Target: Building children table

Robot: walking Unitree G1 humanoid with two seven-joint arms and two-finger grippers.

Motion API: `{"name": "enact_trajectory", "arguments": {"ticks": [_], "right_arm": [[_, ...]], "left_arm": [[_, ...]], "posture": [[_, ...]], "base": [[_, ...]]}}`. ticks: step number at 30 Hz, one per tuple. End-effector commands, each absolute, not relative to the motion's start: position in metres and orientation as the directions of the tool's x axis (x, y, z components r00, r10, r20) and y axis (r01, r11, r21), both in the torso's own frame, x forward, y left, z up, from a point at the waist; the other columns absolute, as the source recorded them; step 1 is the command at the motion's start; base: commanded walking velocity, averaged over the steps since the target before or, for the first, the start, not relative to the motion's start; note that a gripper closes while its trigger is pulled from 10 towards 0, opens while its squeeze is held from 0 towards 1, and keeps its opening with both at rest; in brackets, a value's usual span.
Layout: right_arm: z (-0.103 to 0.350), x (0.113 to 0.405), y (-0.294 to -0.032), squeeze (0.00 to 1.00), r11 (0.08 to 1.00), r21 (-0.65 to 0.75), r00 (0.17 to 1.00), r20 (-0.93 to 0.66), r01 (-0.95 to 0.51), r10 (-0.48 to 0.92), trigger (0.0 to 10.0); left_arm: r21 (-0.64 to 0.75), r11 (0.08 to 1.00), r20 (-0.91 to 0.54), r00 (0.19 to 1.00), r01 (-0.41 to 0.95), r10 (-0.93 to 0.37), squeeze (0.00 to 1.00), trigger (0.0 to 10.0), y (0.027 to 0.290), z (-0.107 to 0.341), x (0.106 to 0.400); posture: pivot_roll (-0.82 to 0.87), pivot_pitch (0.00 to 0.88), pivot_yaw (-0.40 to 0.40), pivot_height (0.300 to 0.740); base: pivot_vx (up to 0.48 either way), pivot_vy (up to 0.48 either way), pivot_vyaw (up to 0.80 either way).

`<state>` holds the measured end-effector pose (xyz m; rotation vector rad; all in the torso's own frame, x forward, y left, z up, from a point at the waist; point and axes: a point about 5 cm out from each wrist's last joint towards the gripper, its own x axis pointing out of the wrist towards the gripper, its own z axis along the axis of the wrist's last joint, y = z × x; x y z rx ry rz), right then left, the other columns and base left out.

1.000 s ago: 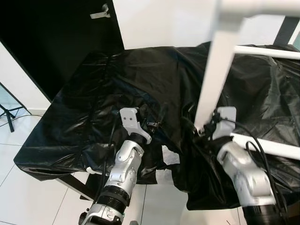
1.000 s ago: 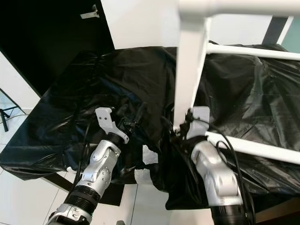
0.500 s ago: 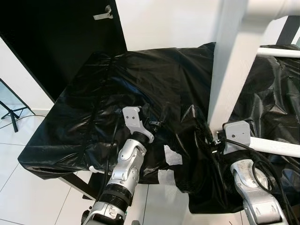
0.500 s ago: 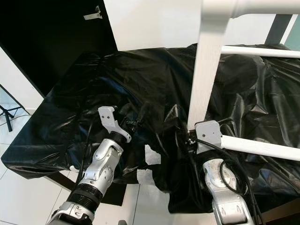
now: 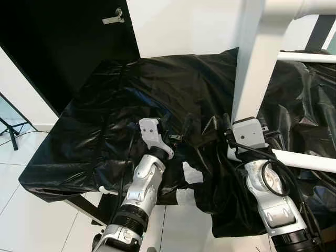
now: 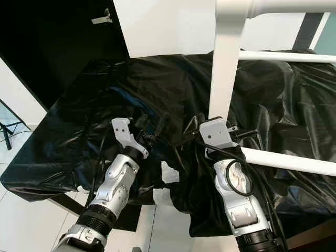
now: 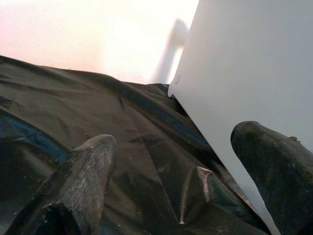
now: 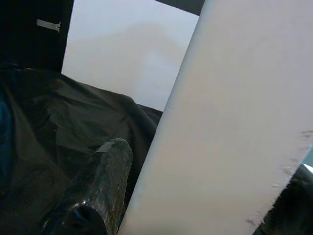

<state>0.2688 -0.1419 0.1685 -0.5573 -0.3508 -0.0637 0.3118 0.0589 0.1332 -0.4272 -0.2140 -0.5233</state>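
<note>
Nearest the camera, white floor tiles (image 5: 31,220) run under the front edge of a table draped in crumpled black plastic sheeting (image 5: 157,89). A torn gap in the sheeting (image 6: 167,173) lies between the two silver forearms.

The left gripper (image 7: 181,181) hovers low over the sheeting with its two black fingers spread wide and nothing between them; the flat white face of the frame stands just beyond one fingertip, not touching it as far as can be seen.

The right gripper (image 8: 195,196) straddles the upright white leg (image 6: 224,68) of the children's table frame, one finger (image 8: 100,186) on one side, the other at the far side and mostly cut off, so whether the pads press the leg cannot be told. From the head views its fingertips are hidden behind the grey wrist block (image 6: 214,132).

A white crossbar (image 6: 294,161) runs away to the right of that gripper, and a second rail (image 6: 283,55) sits higher. Behind the table are a white wall (image 5: 184,26) and a dark door with a metal handle (image 5: 114,17). A tripod foot (image 5: 8,131) is cut off far to the left.
</note>
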Motion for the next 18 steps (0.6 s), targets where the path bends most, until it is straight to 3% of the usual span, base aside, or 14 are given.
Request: {"name": "enact_trajectory", "arguments": {"ticks": [1, 7, 12, 13, 14, 17, 18], "right_arm": [[0.168, 0.264, -0.141, 0.00, 0.849, -0.500, 0.934, 0.357, 0.172, 0.021, 10.0], [0.172, 0.250, -0.164, 0.00, 0.776, -0.406, 0.831, 0.491, 0.483, -0.261, 10.0], [0.161, 0.261, -0.161, 0.00, 0.800, -0.366, 0.843, 0.450, 0.474, -0.294, 10.0], [0.154, 0.268, -0.157, 0.00, 0.835, -0.364, 0.880, 0.395, 0.412, -0.262, 7.6], [0.146, 0.276, -0.151, 0.00, 0.876, -0.347, 0.921, 0.319, 0.335, -0.226, 0.0], [0.138, 0.288, -0.138, 0.33, 0.947, -0.277, 0.978, 0.171, 0.162, -0.118, 0.0], [0.140, 0.290, -0.132, 0.74, 0.967, -0.238, 0.987, 0.149, 0.092, -0.057, 0.0]], "left_arm": [[-0.269, 0.694, 0.348, 0.740, 0.667, -0.576, 0.00, 10.0, 0.057, 0.130, 0.304], [-0.280, 0.687, 0.340, 0.739, 0.670, -0.582, 0.00, 10.0, 0.055, 0.127, 0.303], [-0.284, 0.690, 0.338, 0.743, 0.666, -0.578, 0.00, 10.0, 0.055, 0.127, 0.303], [-0.285, 0.693, 0.336, 0.746, 0.662, -0.575, 0.00, 10.0, 0.056, 0.126, 0.303], [-0.285, 0.694, 0.334, 0.747, 0.661, -0.575, 0.00, 10.0, 0.056, 0.125, 0.302], [-0.284, 0.700, 0.335, 0.752, 0.655, -0.568, 0.00, 10.0, 0.057, 0.125, 0.302], [-0.282, 0.704, 0.335, 0.754, 0.652, -0.565, 0.00, 10.0, 0.059, 0.126, 0.301]], "posture": [[0.02, 0.000, 0.099, 0.740], [0.00, 0.000, 0.106, 0.740], [0.01, 0.000, 0.098, 0.740], [0.01, 0.000, 0.098, 0.740], [0.02, 0.000, 0.094, 0.740], [0.03, 0.000, 0.093, 0.740], [0.04, 0.000, 0.091, 0.740]], "base": [[0.000, 0.000, 0.00], [0.000, 0.000, 0.00], [0.000, 0.000, 0.00], [0.000, 0.000, 0.00], [0.000, 0.000, 0.00], [0.000, 0.000, 0.00], [0.000, 0.000, 0.00]]}}
